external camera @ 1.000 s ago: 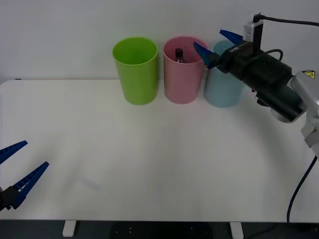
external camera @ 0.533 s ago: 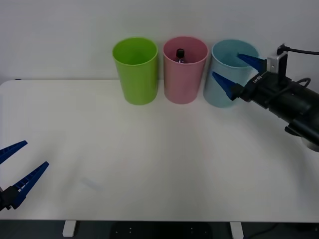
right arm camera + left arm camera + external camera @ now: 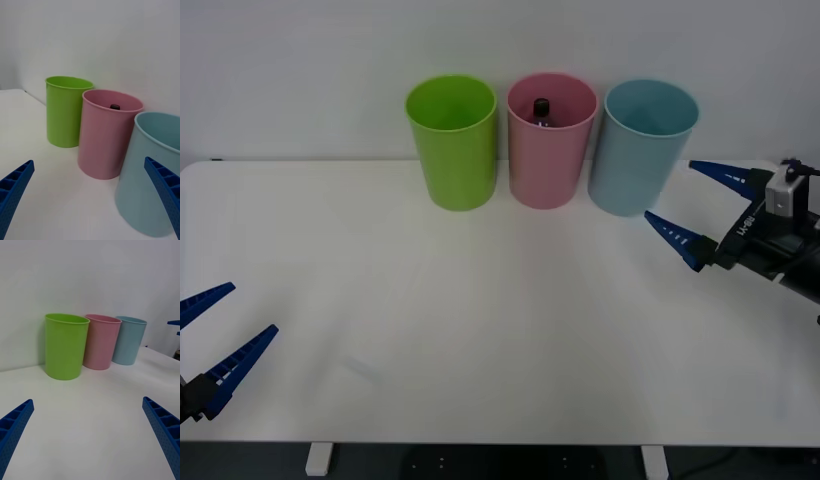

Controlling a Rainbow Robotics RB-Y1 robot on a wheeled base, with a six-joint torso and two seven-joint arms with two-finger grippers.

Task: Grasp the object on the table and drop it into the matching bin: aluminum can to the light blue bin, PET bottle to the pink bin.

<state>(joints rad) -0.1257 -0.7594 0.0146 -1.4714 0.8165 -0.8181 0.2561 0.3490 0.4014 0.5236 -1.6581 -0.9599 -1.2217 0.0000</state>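
The tabletop (image 3: 480, 330) is plain white. Three bins are each of one smooth colour: the lime green bin (image 3: 452, 145), the pink bin (image 3: 548, 150), the light blue bin (image 3: 638, 155). The PET bottle (image 3: 541, 108) has a black cap. My right gripper (image 3: 700, 208) and my left gripper (image 3: 215, 330) have blue, ribbed fingers.

Light is bright, soft and even, perhaps from overhead. The white table (image 3: 480, 300) shows no glare. Faint shadows sit at the feet of the lime green bin (image 3: 452, 140), pink bin (image 3: 551, 140) and light blue bin (image 3: 642, 145). The wrist views look slightly soft.
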